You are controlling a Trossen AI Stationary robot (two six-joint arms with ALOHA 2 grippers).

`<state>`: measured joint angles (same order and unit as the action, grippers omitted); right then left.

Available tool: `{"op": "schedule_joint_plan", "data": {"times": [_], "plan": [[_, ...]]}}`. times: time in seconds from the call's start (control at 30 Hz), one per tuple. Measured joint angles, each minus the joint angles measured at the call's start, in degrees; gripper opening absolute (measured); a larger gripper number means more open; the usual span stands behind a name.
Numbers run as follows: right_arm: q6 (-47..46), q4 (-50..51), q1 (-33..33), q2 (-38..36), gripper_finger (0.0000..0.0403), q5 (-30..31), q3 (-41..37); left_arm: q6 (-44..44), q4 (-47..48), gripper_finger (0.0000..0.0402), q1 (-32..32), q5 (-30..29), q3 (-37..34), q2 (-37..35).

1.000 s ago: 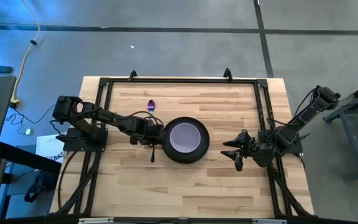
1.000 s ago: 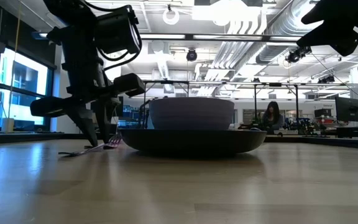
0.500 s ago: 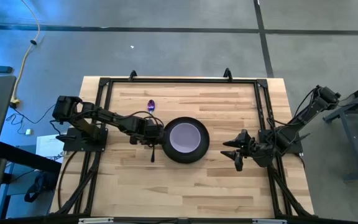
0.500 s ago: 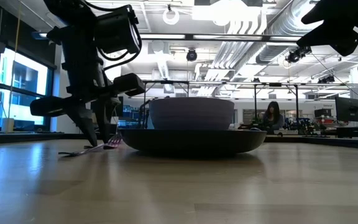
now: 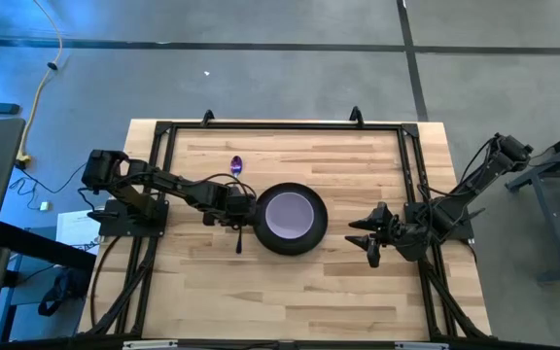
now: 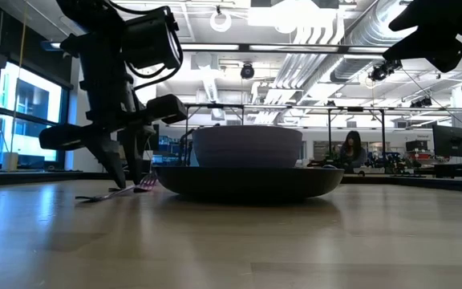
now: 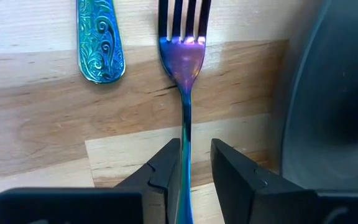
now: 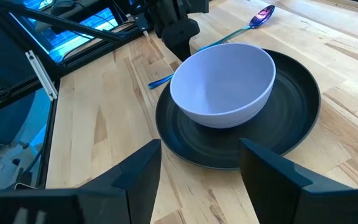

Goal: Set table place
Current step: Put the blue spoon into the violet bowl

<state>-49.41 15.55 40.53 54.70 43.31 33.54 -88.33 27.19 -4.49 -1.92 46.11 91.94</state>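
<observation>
The fork lies flat on the table just left of the dark grey plate, tines toward the far edge. The lavender bowl stands on the plate. My left gripper points down over the fork's stem, slightly open, with one finger on each side of it. The purple-headed spoon lies beyond it, and its teal patterned handle end rests beside the tines. My right gripper waits open, right of the plate. My left gripper comes at the fork from above, pointing down, straddling its thin stem. One finger stands close against the stem and the other is apart from it. Whether it touches, I cannot tell. The fork lies flat on the table.
Black frame rails run along the table's left, right and far sides. Bare wood lies toward the near edge and right of the plate. In the low view, a person sits far off in the room behind the table.
</observation>
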Motion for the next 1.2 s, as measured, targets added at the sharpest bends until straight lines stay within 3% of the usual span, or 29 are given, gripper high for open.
{"op": "schedule_joint_plan", "data": {"times": [0.37,0.67,1.2], "plan": [[0.4,0.0,0.0,0.0,0.0204,0.0,0.0,0.3,1.4,0.0079,0.0,0.6,0.5,-1.6],[0.6,0.0,0.0,0.0,0.0204,0.0,0.0,5.6,17.7,0.0079,0.0,-8.5,9.1,-7.1],[1.9,-0.5,0.0,0.0,0.0204,-2.0,0.0,13.6,36.6,0.0079,0.0,-21.7,24.3,-14.4]]}}
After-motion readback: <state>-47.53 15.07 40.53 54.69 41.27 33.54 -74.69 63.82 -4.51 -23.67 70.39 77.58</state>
